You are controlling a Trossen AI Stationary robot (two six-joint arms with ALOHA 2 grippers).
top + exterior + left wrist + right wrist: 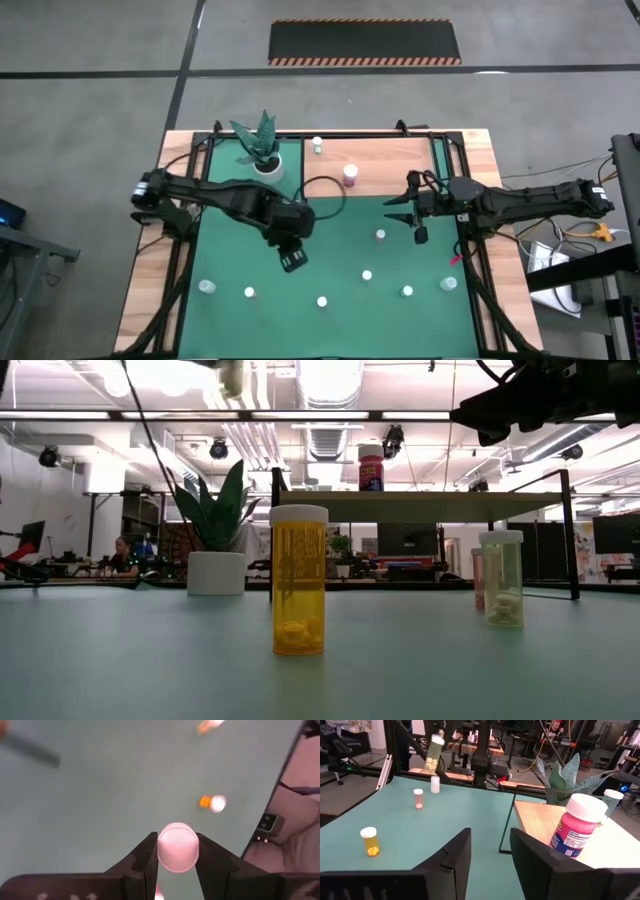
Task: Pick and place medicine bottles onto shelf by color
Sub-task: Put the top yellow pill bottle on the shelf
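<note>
Left gripper (293,262) is holding a bottle (177,846) above the bench.

Its fingers are clamping the white-capped bottle upright; the shelf (395,160) is lying beyond it toward the far right (nearer the right gripper (420,234), hovering empty, fingers parted).

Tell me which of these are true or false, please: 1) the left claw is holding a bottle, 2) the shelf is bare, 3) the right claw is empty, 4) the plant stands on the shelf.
1) True. The left claw is shut on a white-capped bottle, lifted above the green mat.
2) False. The shelf carries a large magenta bottle and a small pale bottle.
3) True. The right claw stands open with nothing between its fingers.
4) False. The potted plant stands on the mat, beside the shelf.
</note>
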